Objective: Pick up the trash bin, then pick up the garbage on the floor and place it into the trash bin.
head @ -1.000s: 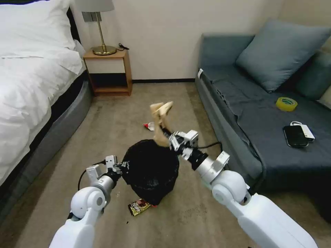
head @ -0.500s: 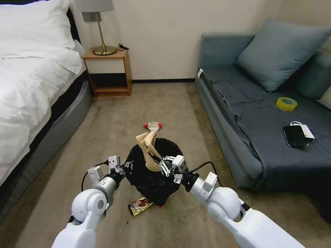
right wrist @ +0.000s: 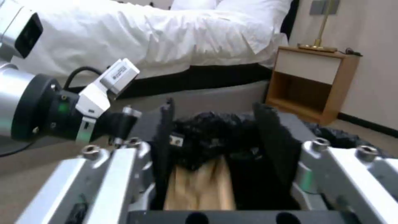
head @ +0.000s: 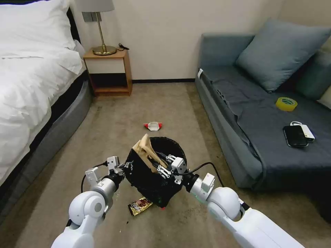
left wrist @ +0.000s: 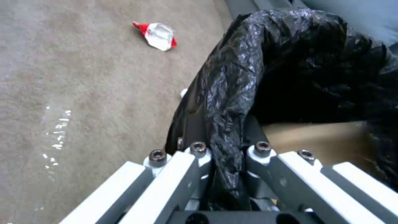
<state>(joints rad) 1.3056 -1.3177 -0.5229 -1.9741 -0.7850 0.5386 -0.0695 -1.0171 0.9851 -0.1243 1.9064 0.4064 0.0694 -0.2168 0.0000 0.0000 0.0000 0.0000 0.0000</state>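
Observation:
The trash bin, lined with a crinkly black bag, hangs above the carpet. My left gripper is shut on its near-left rim, and the left wrist view shows the fingers pinching a fold of the bag. My right gripper is over the bin's mouth with its jaws apart. The tan paper scrap leans inside the bin against the rim, and lies between the open fingers in the right wrist view. A red-white wrapper lies on the floor beyond the bin. A gold-brown snack wrapper lies under its near side.
A white bed runs along the left, with a wooden nightstand and lamp at the back wall. The blue sofa on the right carries a yellow tape roll and a black phone. Carpet lies open between them.
My right gripper brought the tan scrap from high beyond the bin back and down into its mouth, then opened. The left gripper and bin shifted slightly and the bin's mouth now shows.

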